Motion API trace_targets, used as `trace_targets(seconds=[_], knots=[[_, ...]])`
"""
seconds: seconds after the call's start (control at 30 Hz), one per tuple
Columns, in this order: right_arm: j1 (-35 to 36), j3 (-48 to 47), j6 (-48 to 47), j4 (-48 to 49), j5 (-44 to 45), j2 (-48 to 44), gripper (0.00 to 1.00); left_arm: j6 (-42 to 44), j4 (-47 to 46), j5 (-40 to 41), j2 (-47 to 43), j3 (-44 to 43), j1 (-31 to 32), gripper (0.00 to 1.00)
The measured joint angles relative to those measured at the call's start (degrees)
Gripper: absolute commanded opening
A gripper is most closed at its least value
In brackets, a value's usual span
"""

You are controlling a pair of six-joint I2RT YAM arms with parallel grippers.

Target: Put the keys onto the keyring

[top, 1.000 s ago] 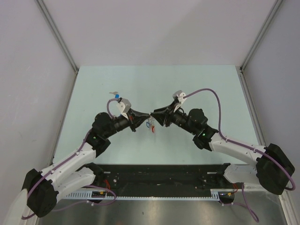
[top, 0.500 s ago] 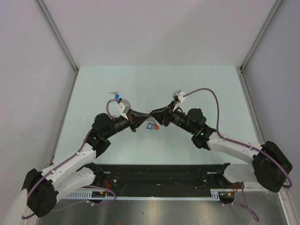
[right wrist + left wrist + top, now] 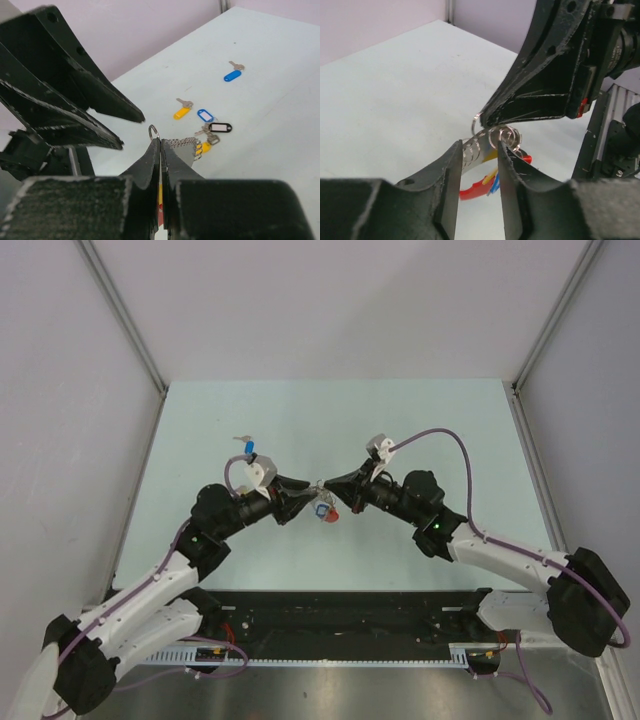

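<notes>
The keyring, a red plastic arc joined to silvery links, hangs above the table between both grippers. My right gripper is shut on its metal part, and a small silver ring pokes out past the fingertips. My left gripper stands open, its jaws apart on either side of the links. Blue and yellow tags hang by the red arc. Loose keys lie on the table: a blue one, a yellow one, and blue and black tagged ones.
The pale green table is walled at the back and both sides. One blue-tagged key lies just behind the left wrist. A black rail with the arm bases runs along the near edge.
The right gripper has closed on the keyring's metal part and the left gripper has opened off it. The ring, hanging straight down before, now hangs at about the same height, swung slightly toward the right gripper.
</notes>
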State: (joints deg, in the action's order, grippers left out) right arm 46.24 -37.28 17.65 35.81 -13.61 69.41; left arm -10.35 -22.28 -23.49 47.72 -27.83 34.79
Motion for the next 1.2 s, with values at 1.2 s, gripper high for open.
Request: trace_targets(seconds=[1.2], knots=[[7.6, -15.8, -40.4, -37.7, 0.2, -4.3, 0.0, 36.5, 31.9, -13.4, 5.9, -20.4, 1.5, 0.33]])
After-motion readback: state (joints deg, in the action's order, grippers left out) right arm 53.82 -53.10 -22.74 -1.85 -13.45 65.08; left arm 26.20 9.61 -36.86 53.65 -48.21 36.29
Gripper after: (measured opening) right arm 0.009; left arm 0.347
